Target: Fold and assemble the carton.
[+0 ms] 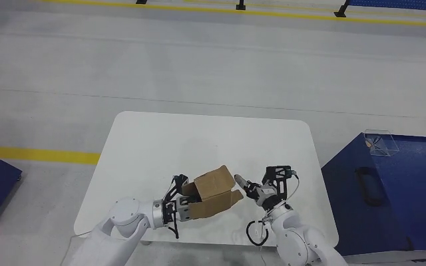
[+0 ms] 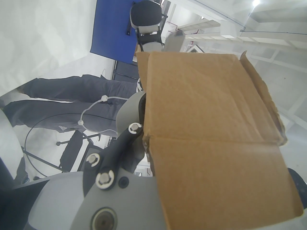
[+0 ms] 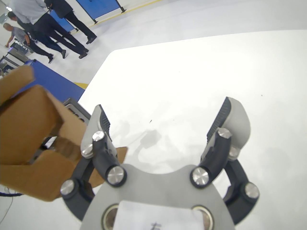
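Note:
A brown carton (image 1: 212,193) is held well above the near part of the white table (image 1: 200,139), partly folded, with loose flaps at its right end. My left gripper (image 1: 188,201) is shut on the carton's left end. In the left wrist view one grey finger (image 2: 129,113) presses against the edge of the carton's panel (image 2: 206,111), and the other finger is hidden behind the cardboard. My right gripper (image 1: 255,180) stands open at the carton's right end. In the right wrist view the gap of the right gripper (image 3: 165,118) holds nothing, and one finger lies beside a carton flap (image 3: 36,132).
A blue cabinet (image 1: 379,193) stands close to the table's right edge, with a clear plastic box (image 1: 379,141) on top. The table's far half is bare white surface. Both arms hang near the table's front edge.

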Robot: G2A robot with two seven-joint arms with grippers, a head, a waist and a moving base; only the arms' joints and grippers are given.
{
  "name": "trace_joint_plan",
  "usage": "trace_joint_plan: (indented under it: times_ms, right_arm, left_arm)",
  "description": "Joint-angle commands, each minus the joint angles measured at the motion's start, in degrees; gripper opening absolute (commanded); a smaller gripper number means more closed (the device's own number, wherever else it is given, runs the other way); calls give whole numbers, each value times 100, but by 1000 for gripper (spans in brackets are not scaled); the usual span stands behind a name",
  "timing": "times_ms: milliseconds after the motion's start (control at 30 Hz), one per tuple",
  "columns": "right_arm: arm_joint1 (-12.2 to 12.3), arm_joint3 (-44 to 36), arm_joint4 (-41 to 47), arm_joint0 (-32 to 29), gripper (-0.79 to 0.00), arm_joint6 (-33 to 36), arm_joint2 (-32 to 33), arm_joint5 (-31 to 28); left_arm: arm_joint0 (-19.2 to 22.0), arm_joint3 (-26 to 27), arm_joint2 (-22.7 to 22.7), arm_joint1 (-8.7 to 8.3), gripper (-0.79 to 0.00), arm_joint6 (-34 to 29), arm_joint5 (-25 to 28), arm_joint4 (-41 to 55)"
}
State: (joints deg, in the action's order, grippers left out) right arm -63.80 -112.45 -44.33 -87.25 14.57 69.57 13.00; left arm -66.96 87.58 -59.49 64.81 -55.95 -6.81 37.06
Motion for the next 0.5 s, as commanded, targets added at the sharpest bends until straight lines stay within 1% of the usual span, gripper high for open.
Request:
trace_joint_plan:
  times_ms: [0, 133, 267, 367, 467]
  right_arm:
    - [8, 210, 434, 49, 0, 390, 192, -124]
    - [-1, 474, 869, 160, 0, 1164, 54, -534]
    - [-16, 538, 1579, 245, 0, 1762, -23, -991]
    - [-2, 478, 2059, 234, 0, 1926, 178, -1209]
    - [23, 333, 2259, 130, 0, 1908, 414, -1350]
  left_arm:
    - [-18, 3, -52, 2, -785, -78, 66, 175]
    - [-3, -42, -91, 2, -785, -169, 46, 275]
    - [31, -57, -50, 15, -785, -145, 13, 264]
    - [56, -68, -12, 25, -785, -112, -17, 240]
    - [74, -84, 16, 34, -785, -105, -28, 226]
